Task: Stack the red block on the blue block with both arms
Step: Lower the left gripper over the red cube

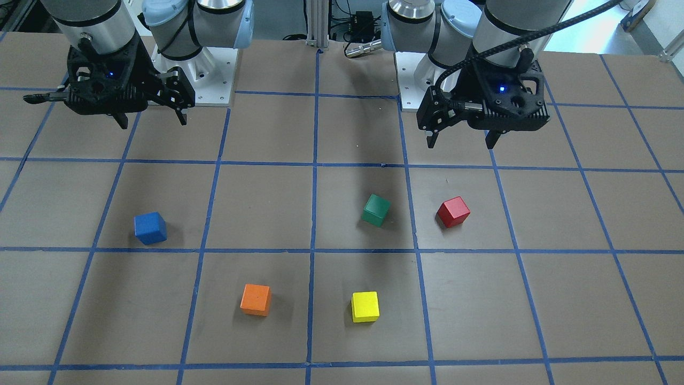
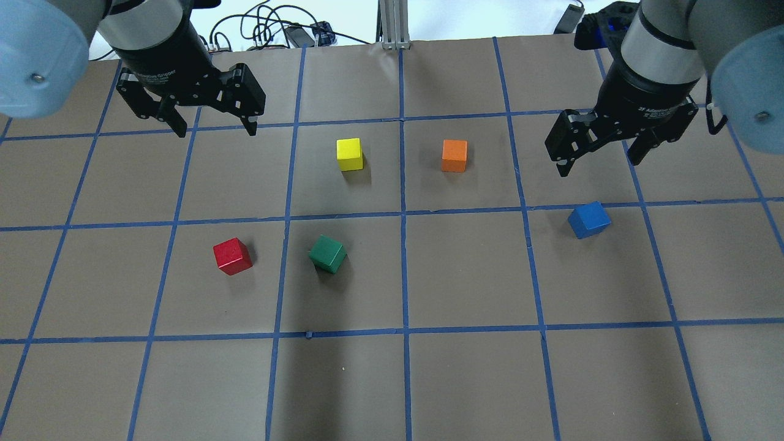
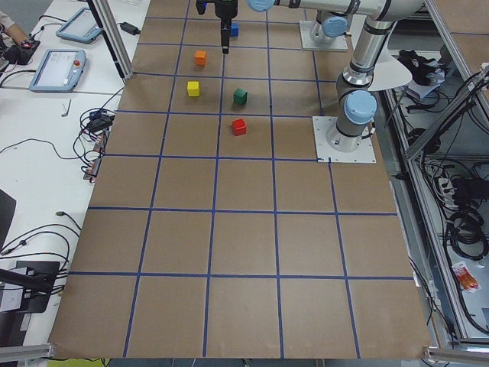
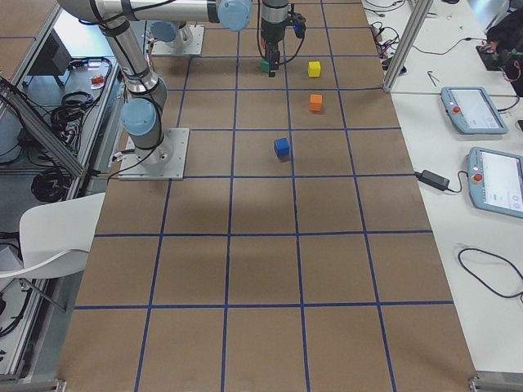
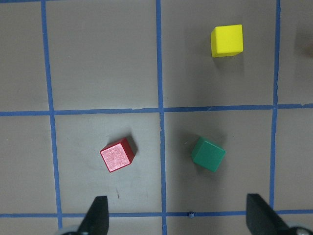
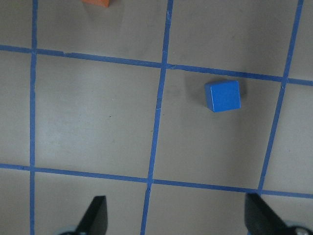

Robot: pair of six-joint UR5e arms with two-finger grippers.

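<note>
Jaws gape on left gripper (image 2: 217, 131), raised clear of small matte red cube (image 2: 232, 256), and right gripper (image 2: 597, 165), above small matte blue cube (image 2: 588, 220).

A broad matte brown surface (image 3: 244, 229), ruled into large squares by strips of blue tape (image 2: 402, 275), lies under even overhead light that leaves only soft grey shadows on it. Along one long edge runs a white laminate bench (image 4: 482, 233) carrying two grey tablet-shaped pendants with pale blue screens (image 4: 468, 109) and loose black cables (image 2: 263, 24), with slanted silver aluminium posts (image 4: 406, 37) rising at the edge between surface and bench. Along the other long edge a white moulded plastic chair (image 4: 57, 233) stands beside metal framing, where coiled black cable bundles (image 3: 458, 222) are gathered low down.
</note>
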